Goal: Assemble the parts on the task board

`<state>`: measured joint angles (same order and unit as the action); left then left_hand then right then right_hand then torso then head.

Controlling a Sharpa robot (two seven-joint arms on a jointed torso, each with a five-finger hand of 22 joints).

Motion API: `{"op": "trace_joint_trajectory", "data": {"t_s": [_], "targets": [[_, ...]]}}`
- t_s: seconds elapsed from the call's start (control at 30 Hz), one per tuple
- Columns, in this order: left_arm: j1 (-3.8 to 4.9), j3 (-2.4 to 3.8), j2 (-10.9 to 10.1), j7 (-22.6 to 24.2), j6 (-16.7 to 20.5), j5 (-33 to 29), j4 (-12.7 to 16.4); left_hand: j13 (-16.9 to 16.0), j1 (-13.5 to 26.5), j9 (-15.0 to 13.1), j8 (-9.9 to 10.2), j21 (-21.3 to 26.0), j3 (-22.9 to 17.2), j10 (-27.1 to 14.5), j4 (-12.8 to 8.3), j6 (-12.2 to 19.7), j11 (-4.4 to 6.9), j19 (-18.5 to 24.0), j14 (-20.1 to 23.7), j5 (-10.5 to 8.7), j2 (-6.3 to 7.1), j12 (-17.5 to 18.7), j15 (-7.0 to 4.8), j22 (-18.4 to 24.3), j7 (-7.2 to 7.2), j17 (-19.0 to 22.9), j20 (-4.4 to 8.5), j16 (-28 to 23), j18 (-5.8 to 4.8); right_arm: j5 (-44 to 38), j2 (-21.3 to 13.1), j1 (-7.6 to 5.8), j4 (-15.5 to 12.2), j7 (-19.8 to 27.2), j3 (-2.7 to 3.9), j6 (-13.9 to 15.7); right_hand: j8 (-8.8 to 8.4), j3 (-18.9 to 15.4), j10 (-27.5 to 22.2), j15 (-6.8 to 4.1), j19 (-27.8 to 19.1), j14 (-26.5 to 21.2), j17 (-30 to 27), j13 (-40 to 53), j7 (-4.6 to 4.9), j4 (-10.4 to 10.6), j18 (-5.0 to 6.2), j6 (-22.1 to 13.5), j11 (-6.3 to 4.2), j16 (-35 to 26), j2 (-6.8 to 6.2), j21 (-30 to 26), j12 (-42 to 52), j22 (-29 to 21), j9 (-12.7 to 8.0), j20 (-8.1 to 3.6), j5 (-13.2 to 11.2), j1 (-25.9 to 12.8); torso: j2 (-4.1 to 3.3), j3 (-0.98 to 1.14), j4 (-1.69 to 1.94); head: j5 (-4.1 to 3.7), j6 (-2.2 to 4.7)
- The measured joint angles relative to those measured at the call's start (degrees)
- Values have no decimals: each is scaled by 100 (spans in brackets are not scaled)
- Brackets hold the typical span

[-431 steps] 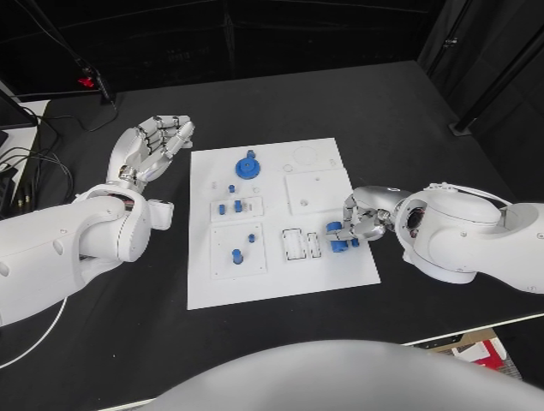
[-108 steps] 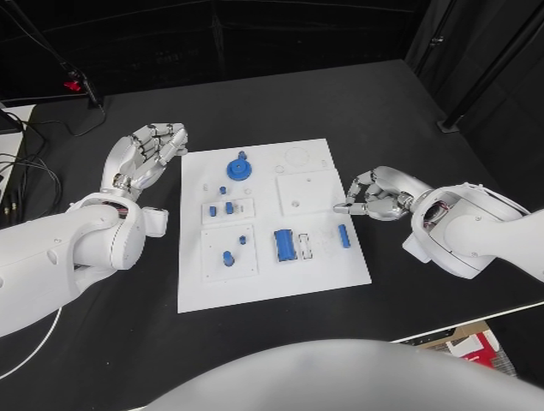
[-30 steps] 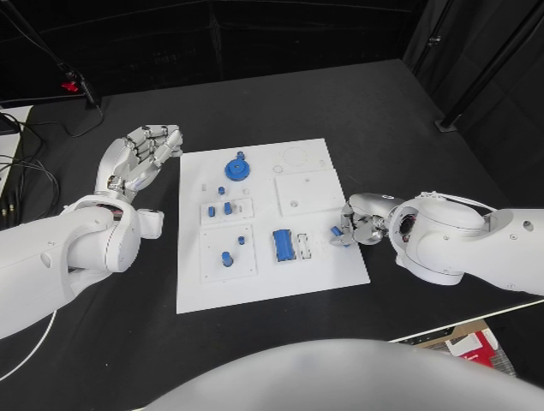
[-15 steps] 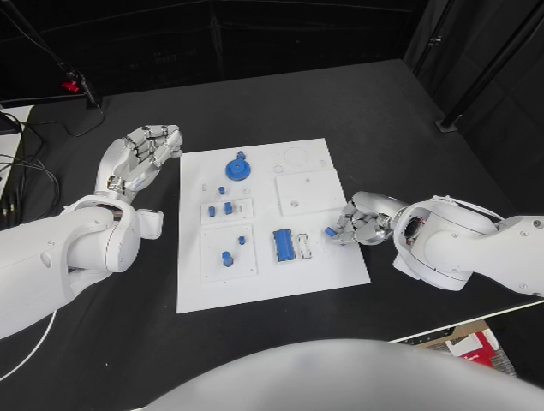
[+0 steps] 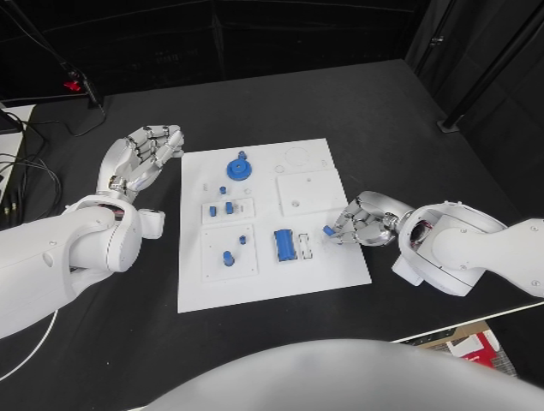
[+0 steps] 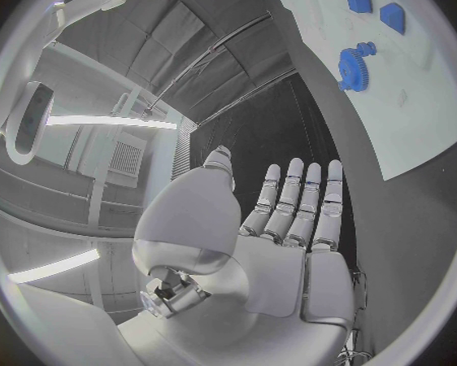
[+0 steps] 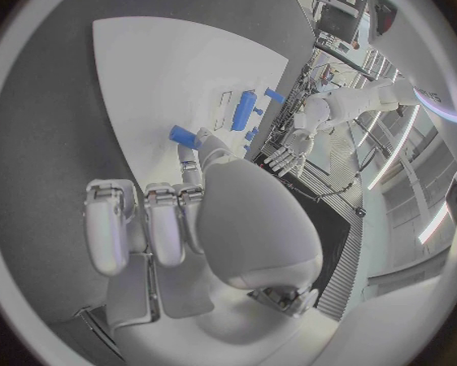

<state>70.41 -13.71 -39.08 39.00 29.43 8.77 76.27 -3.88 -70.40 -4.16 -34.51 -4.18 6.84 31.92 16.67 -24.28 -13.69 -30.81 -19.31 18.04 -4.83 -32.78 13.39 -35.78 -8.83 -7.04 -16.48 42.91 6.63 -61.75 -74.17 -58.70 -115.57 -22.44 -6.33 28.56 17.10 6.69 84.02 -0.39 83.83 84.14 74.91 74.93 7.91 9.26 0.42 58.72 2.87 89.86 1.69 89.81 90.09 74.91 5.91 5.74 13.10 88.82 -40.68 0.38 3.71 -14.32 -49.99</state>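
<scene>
The white task board (image 5: 272, 282) lies mid-table. My right hand (image 5: 366, 225) hovers at its right edge and pinches a small blue part (image 5: 330, 230) between thumb and a finger; the right wrist view shows that part (image 7: 183, 136) at the fingertips. Just left of it, a long blue block (image 5: 284, 245) sits in a slot beside an empty narrow slot (image 5: 304, 244). A blue gear (image 5: 238, 166) stands at the board's far end, with several small blue pieces (image 5: 227, 208) in the left-hand plates. My left hand (image 5: 140, 156) lies off the board's far left corner, fingers straight and apart, holding nothing.
Black table (image 5: 346, 103) surrounds the board. Cables and a stand (image 5: 74, 86) sit at the far left corner. In the left wrist view the gear (image 6: 355, 58) and two blue pieces (image 6: 358, 0) show on the board beyond my left hand (image 6: 280, 236).
The small blue part that lay near the board's right edge is now in my right hand, which has turned slightly over the last second. The left hand has stayed put.
</scene>
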Motion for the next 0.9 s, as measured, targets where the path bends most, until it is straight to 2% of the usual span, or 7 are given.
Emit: {"op": "trace_joint_trajectory", "data": {"t_s": [0.23,0.5,0.7,0.77,0.8,0.9], "targets": [[0,0,14,0,-1,0,-7,0,0,0,0,0,0,0,0,0,0,0,0,0,0,0,0,0,0,0,0,0,0,760,-21,-4,-56,211,2,75,-115,17,0,0,0,0,0,-1,36,16,0,36,0,0,15,0,-1,0,-6,0,294,-19,0,0,4,10,0],[-1,0,34,0,-2,0,-20,0,0,6,0,0,15,0,15,0,0,0,0,0,0,0,0,0,0,10,0,0,0,2058,86,-9,-30,412,3,-13,-219,-64,0,0,0,0,0,2,92,97,0,96,-1,0,-21,0,-7,0,-2,0,621,-295,-2,-2,6,37,0],[-1,0,61,0,-4,0,-27,0,0,6,0,0,15,0,15,0,0,0,0,0,0,0,0,0,0,10,0,0,0,2739,211,-10,49,485,3,-150,-283,-153,-6,-1,0,0,0,0,82,229,0,130,-36,0,-9,0,-7,0,30,0,725,-463,-4,-3,6,51,0],[-1,0,64,0,-4,0,-31,0,0,5,0,0,15,0,15,0,0,0,0,0,0,0,0,0,0,10,0,0,1,2877,253,-10,72,502,3,-188,-319,-196,2,-1,0,0,0,1,80,272,0,134,-44,0,31,0,-7,0,26,0,774,-505,-4,-3,6,57,0],[-1,0,64,0,-4,0,-32,0,0,5,0,0,15,0,15,0,0,0,0,0,0,0,0,0,0,10,0,0,0,2924,271,-10,82,511,3,-201,-319,-216,2,-1,0,0,0,0,46,292,0,171,-44,0,16,0,-7,0,21,0,777,-537,-5,-3,6,60,0],[-1,0,68,0,-5,0,-37,0,0,5,0,0,15,0,15,0,0,0,0,0,0,0,0,0,0,10,0,0,0,3043,321,-10,106,542,3,-233,-324,-232,2,-22,0,-21,0,0,37,308,0,197,-44,0,14,0,-7,0,-4,0,782,-547,-5,-3,6,73,0]]}}
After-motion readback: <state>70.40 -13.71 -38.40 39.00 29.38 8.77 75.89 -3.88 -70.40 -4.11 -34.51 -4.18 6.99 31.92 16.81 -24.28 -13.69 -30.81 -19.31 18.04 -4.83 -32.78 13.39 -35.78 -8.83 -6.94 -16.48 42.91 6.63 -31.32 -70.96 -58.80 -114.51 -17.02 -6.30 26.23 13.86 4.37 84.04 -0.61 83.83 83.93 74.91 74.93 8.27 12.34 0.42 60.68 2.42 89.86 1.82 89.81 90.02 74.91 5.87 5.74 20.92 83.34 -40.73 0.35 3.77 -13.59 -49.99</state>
